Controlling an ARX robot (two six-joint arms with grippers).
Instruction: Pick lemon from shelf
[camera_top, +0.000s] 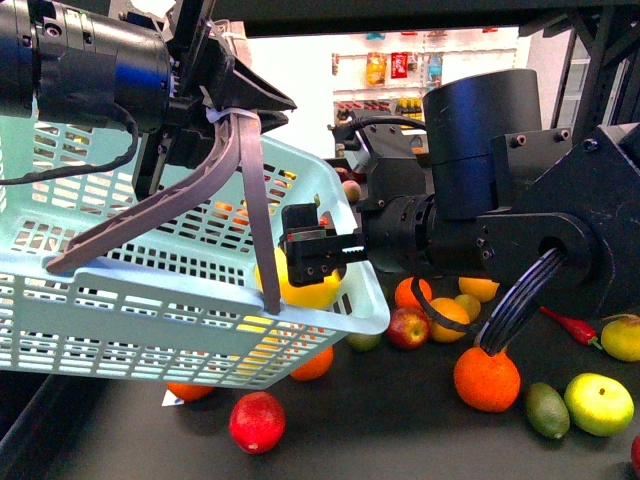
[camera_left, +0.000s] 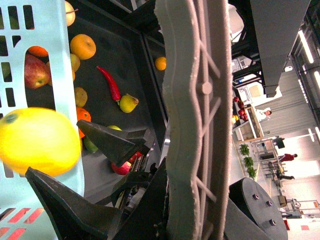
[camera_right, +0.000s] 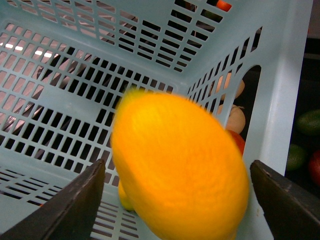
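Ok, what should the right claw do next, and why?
Probably pull the right claw up and back out of the basket. Its fingers stand wide apart, and the lemon looks loose and blurred between them, inside the basket, so it seems let go. The left claw holds the basket by its handle.

A pale turquoise slotted plastic basket (camera_top: 150, 300) with grey handles hangs tilted. Beneath and beside it lie a red apple (camera_top: 257, 421), a round orange (camera_top: 487, 379), a green lime (camera_top: 547, 410) and a red chilli pepper (camera_top: 572, 326).
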